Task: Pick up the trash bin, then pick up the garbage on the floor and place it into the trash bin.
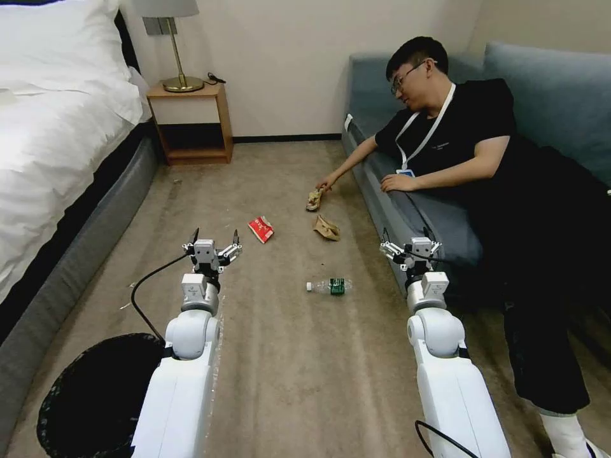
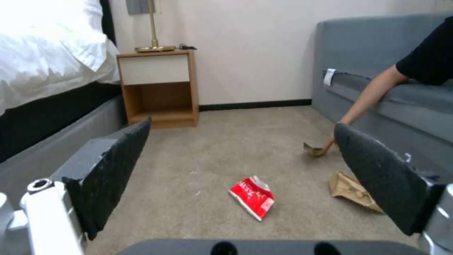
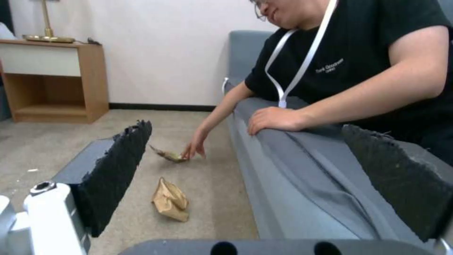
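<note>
Both grippers, left [image 1: 215,245] and right [image 1: 410,243], hang wide open holding nothing, so the left should reach down to the bin [image 1: 95,394] at lower left and grab its rim firmly.

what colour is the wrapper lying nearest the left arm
The wrapper is red with white lettering, clearest in the left wrist view.

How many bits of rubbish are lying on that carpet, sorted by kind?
Wrappers: 2, a red wrapper with white lettering and a brown-gold snack wrapper that a person's hand touches.
Paper bags: 1, a crumpled tan paper bag.
Bottles: 1, a clear plastic bottle with a green label, lying on its side.
Total: 4.
</note>
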You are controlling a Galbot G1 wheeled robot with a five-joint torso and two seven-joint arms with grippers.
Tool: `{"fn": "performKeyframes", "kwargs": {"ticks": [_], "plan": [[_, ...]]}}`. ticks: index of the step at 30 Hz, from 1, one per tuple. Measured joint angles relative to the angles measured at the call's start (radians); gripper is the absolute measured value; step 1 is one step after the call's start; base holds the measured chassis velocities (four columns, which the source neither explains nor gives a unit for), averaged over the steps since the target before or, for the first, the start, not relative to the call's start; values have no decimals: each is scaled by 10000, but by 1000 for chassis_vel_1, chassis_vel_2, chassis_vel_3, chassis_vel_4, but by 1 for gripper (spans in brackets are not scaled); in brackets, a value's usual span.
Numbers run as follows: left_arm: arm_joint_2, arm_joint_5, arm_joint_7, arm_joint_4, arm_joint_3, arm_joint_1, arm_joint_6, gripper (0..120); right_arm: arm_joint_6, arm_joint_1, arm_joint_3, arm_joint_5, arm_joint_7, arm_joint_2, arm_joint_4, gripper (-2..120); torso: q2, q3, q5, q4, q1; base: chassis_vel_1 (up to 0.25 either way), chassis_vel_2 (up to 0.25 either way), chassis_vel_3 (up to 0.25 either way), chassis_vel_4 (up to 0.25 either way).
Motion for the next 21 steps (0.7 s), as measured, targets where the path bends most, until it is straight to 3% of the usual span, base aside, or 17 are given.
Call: {"fn": "performKeyframes", "kwargs": {"ticks": [21], "plan": [[0, 0, 0, 0, 0, 0, 0, 100, 0, 0, 0, 0, 0, 1, 0, 100, 0, 0, 0, 0, 0, 0, 0, 0, 0]]}}
